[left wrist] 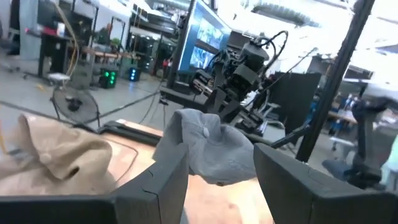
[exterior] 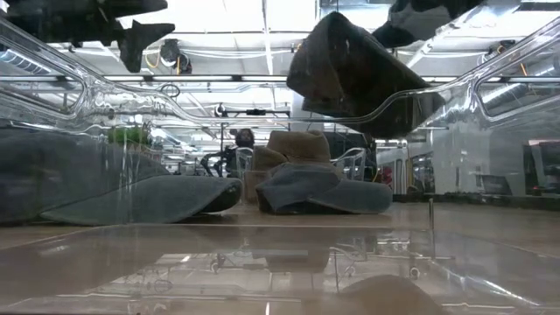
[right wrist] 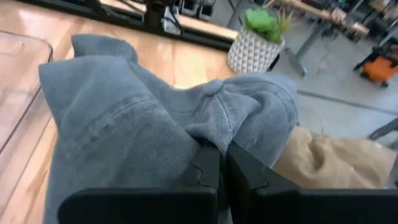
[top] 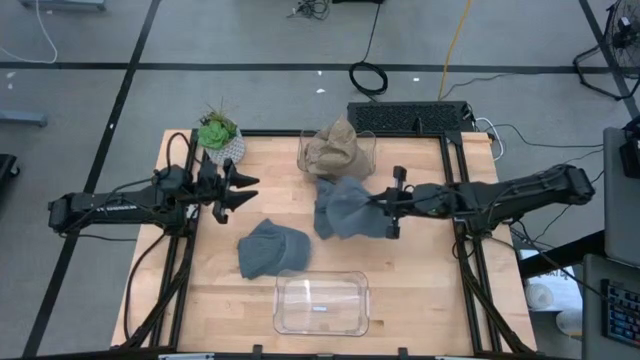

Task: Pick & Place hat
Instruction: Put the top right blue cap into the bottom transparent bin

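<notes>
1. High view: I am holding a grey-blue hat (top: 343,210) just right of frame centre, my right gripper (top: 383,212) pinching its edge while the cloth is drooping in soft folds toward the wooden table (top: 470,290). A second grey hat (top: 272,248) is lying flat left of centre, a tan hat (top: 336,148) is sitting in a clear bin (top: 303,150) at upper centre, and an empty clear container (top: 321,302) is waiting at lower centre. My left gripper (top: 247,191) is hovering at centre left, empty, beside a potted plant (top: 220,135).

2. Low view: the held hat (exterior: 350,74) is hanging in the upper centre, above the table, looking limp and light.

3. Left wrist view: my left fingers (left wrist: 163,180) are standing apart with nothing between them; the lifted hat (left wrist: 208,146) is showing beyond them at frame centre.

4. Right wrist view: my right jaws are pressing tight on a bunched fold of the hat (right wrist: 143,124), filling the frame. The denim-like fabric is reading as soft, floppy and unbreakable, so I judge a pinch on a thick seam or brim fold is gripping best; a thin single layer could be slipping out.
</notes>
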`<state>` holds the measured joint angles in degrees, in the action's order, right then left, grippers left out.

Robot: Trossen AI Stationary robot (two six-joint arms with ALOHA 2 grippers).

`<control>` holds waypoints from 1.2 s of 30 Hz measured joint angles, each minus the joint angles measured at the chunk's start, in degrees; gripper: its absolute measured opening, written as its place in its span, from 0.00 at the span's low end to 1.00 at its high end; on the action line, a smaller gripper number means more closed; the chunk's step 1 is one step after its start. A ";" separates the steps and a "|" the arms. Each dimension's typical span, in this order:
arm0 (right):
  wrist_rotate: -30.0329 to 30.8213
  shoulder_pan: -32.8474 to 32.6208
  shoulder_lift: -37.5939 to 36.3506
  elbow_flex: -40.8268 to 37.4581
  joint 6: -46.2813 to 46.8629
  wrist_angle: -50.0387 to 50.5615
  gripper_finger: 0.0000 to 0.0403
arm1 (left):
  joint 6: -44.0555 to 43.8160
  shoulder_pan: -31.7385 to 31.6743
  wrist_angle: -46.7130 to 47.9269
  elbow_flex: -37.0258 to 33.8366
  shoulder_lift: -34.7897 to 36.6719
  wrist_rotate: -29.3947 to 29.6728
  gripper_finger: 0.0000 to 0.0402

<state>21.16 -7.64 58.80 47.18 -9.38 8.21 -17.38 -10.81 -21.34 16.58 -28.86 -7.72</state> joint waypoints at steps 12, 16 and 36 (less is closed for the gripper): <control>-0.17 0.02 1.56 -1.46 -3.33 -6.55 0.00 | -1.59 -0.04 0.08 0.00 -0.02 8.80 0.48; -0.17 0.02 1.56 -1.46 -3.62 -6.81 0.00 | -9.96 -0.04 0.20 0.00 -0.88 10.44 0.48; 0.03 2.04 4.93 -1.46 -11.53 -18.61 0.00 | -30.30 3.46 -27.31 1.06 -32.08 9.35 0.48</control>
<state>21.19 -5.60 63.73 45.71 -20.92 -10.39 -47.68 -7.35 -48.65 17.64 -60.94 1.63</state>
